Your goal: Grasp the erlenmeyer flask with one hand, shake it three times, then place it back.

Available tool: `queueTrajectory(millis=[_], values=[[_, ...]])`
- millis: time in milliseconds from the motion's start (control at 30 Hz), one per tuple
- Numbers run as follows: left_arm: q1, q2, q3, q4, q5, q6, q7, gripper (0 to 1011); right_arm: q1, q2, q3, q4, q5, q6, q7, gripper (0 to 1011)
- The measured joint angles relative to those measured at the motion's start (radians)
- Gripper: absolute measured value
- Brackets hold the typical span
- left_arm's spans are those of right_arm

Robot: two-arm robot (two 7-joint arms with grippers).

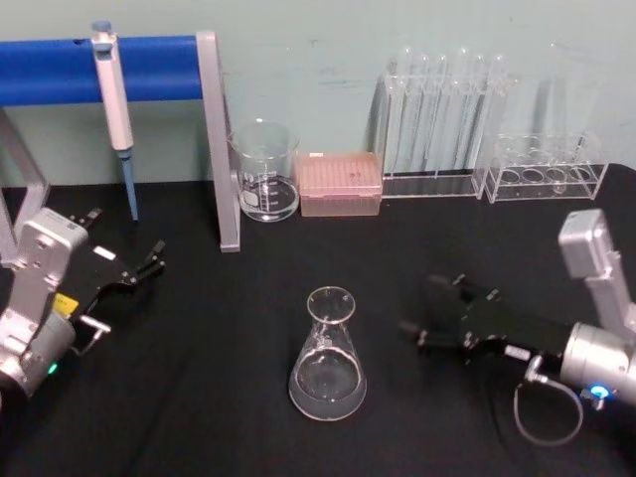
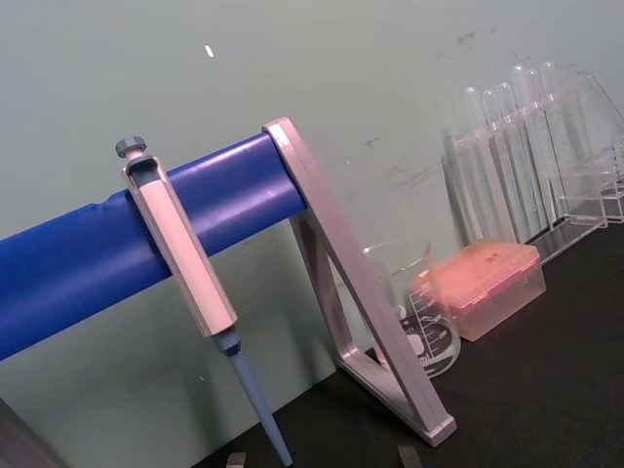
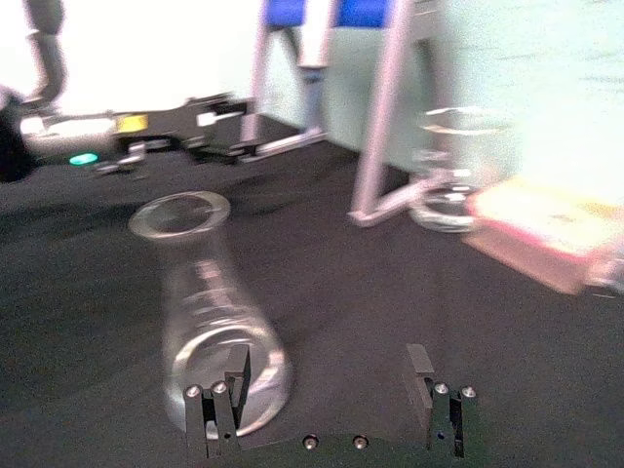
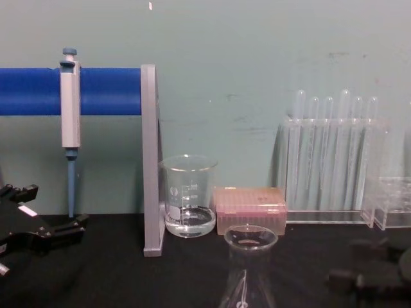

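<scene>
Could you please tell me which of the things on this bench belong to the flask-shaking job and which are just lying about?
Part of the job:
erlenmeyer flask, upright on the black table
right gripper, open, beside the flask
left gripper, off to the left

Just lying about:
beaker
pipette on the blue stand
pink tip box
test tube racks

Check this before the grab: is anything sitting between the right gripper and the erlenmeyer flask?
Nothing visible. The right gripper, open, faces the erlenmeyer flask across bare black table. The beaker and pink tip box stand farther back.
</scene>
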Motion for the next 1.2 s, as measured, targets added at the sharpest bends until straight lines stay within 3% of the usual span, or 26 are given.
queueTrajectory(millis=[133,400,700,1200], values=[[0.000,0.000,0.000,0.000,0.000,0.000,0.000,1001,-0.019,-0.016,0.059,-0.004,0.007,-0.009,-0.083,1000],[0.000,0.000,0.000,0.000,0.000,0.000,0.000,1001,-0.018,-0.073,0.125,-0.012,-0.012,-0.038,-0.212,1000],[0.000,0.000,0.000,0.000,0.000,0.000,0.000,1001,-0.015,-0.145,0.136,-0.032,-0.112,-0.038,-0.367,1000],[0.000,0.000,0.000,0.000,0.000,0.000,0.000,1001,-0.031,-0.200,0.127,0.011,-0.179,0.024,-0.425,1000]])
